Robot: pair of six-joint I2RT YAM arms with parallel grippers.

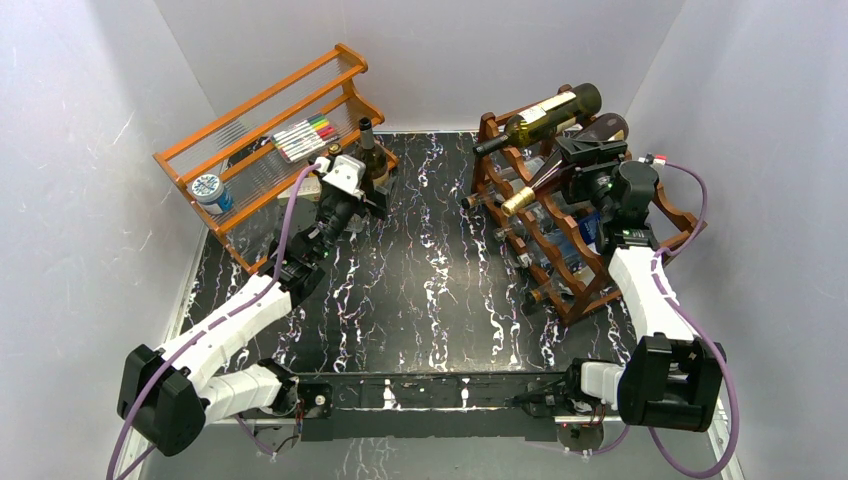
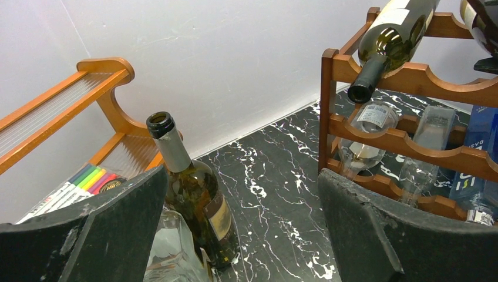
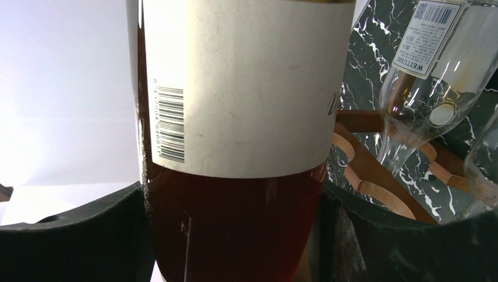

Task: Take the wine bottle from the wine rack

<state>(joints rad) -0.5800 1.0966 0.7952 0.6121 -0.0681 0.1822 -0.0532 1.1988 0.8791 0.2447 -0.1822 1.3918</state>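
table [image 1: 430, 270]: black marbled top under both grippers; carries both racks.
wine rack [image 1: 577, 300]: dark scalloped wood, directly below and beside right gripper; scallops cradle bottles lying flat so they don't roll.
orange rack [image 1: 260, 110]: beyond left gripper, off to its left; not the task's rack.
right gripper [image 3: 235, 241]: jaws partway apart, clamped across the wine bottle's wide body, both pads on glass; probably gripped there for a firm hold on a heavy load.
left gripper [image 2: 244, 194]: spread fully, holding nothing; well apart from wine rack.
wine bottle [image 3: 235, 117]: red-brown, white label, gold-foil neck; between right fingers, over the upper tiers; can't tell if it touches a cradle.
top-tier bottle [image 1: 540, 115]: lying in its cradle just beyond right gripper; likely snag risk on lift-out.
green bottle [image 2: 197, 200]: upright, just ahead of left gripper, untouched.
markers [image 2: 82, 182]: pack on orange rack shelf, ahead-left of left gripper.
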